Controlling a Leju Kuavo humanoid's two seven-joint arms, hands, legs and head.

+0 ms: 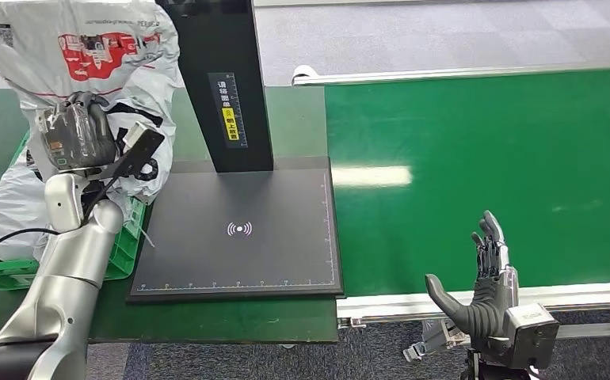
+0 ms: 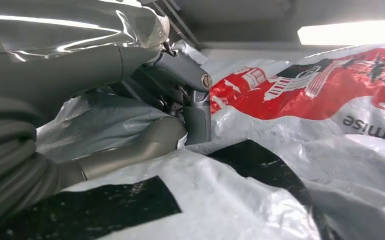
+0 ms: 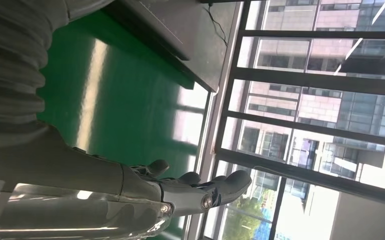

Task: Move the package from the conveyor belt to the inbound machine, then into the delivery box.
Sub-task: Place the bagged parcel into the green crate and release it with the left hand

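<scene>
The left hand [image 1: 80, 134] grips the crinkled white plastic package with red print [image 1: 88, 47], held above the green plastic delivery box [image 1: 120, 257] beside the flat black inbound machine [image 1: 238, 229]. This looks like the final step: lower the package and release it. The right hand [image 1: 484, 277] hovers empty, fingers spread, at the green conveyor belt [image 1: 484, 158] edge.

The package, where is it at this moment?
In the head view the package is at far left, gripped by the left hand above the green box, beside the black machine.

By the left hand [image 2: 180, 100] we read only "omise" on the package [image 2: 330, 125]; the column [image 1: 229, 107] label is unreadable.
</scene>
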